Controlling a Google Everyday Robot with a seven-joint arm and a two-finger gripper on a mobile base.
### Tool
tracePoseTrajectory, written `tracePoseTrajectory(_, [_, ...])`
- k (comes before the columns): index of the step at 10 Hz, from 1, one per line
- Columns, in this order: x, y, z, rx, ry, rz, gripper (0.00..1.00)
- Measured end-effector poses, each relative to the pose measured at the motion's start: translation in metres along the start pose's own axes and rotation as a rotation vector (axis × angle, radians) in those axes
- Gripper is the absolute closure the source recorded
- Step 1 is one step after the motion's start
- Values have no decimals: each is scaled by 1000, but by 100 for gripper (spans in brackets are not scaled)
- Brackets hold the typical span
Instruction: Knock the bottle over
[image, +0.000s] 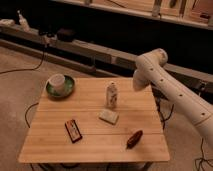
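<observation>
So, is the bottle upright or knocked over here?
Upright: the bottle stands on its base on the table, cap up. The gripper is hidden behind the arm, whose end hangs beside the bottle.

Whitish bottle (112, 94), perhaps patterned; green plate (69, 90)
</observation>
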Motion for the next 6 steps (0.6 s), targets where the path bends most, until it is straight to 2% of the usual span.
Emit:
tracePoseTrajectory(1, [-4,0,3,7,-16,-12,100])
tracePoseTrajectory(4, [-48,-8,28,60,-101,-113,100])
tracePoseTrajectory(5, [-54,-11,34,93,-106,-144,100])
tracePoseTrajectory(6, [-55,-14,40,132,-91,-171,100])
